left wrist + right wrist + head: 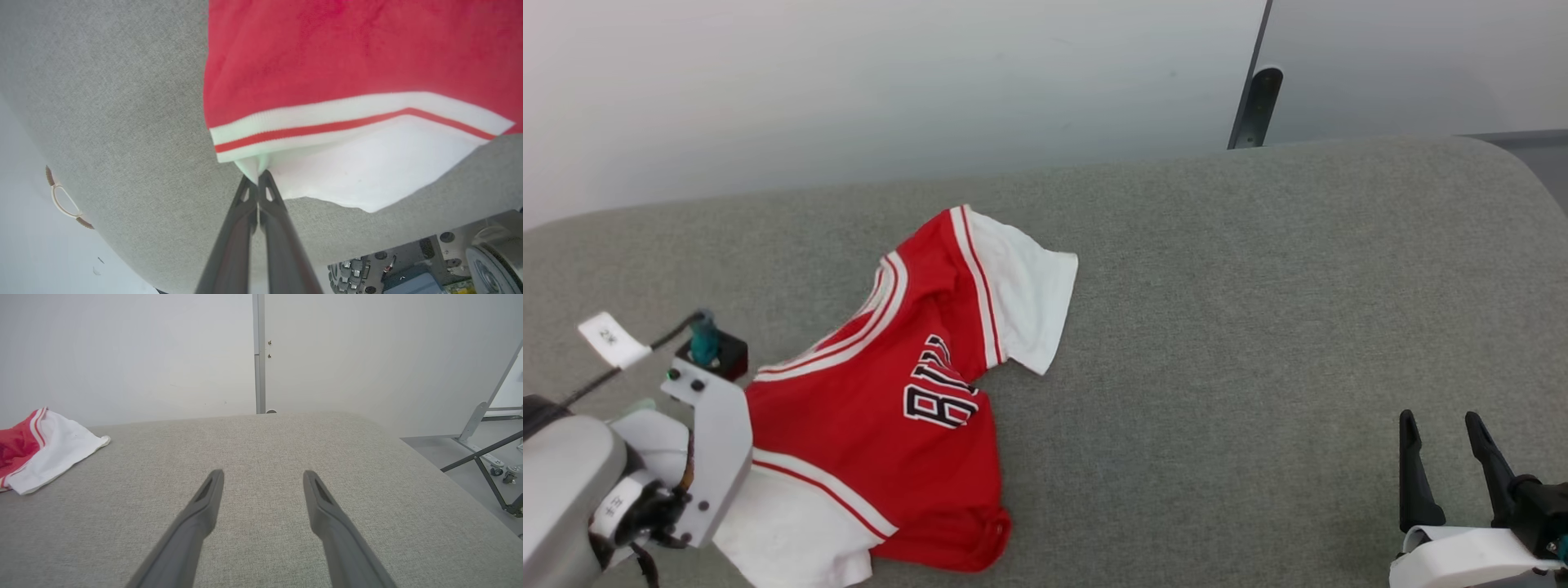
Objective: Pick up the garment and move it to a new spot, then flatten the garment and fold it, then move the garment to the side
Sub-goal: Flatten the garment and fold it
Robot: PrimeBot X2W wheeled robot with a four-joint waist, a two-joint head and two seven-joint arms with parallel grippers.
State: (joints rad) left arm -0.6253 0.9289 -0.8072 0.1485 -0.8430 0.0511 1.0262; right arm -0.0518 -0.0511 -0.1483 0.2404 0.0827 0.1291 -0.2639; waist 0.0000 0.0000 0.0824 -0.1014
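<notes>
The garment [894, 392], a red jersey with white sleeves, striped trim and black lettering, lies rumpled on the grey padded table [1217, 327], left of centre. My left gripper [258, 176] is shut on the edge of its near white sleeve [367, 171]; in the head view the pale wrist [707, 441] covers the fingers. The far white sleeve [53, 451] shows at the left of the right wrist view. My right gripper [1441, 433] stands open at the lower right, well clear of the garment, with nothing between its fingers [204, 498].
The grey surface stretches bare to the right of the jersey. A white wall [849, 82] stands behind the table, with a dark vertical post [1255, 102] at its far edge. A metal frame on castors [490, 457] stands on the floor past the table's right edge.
</notes>
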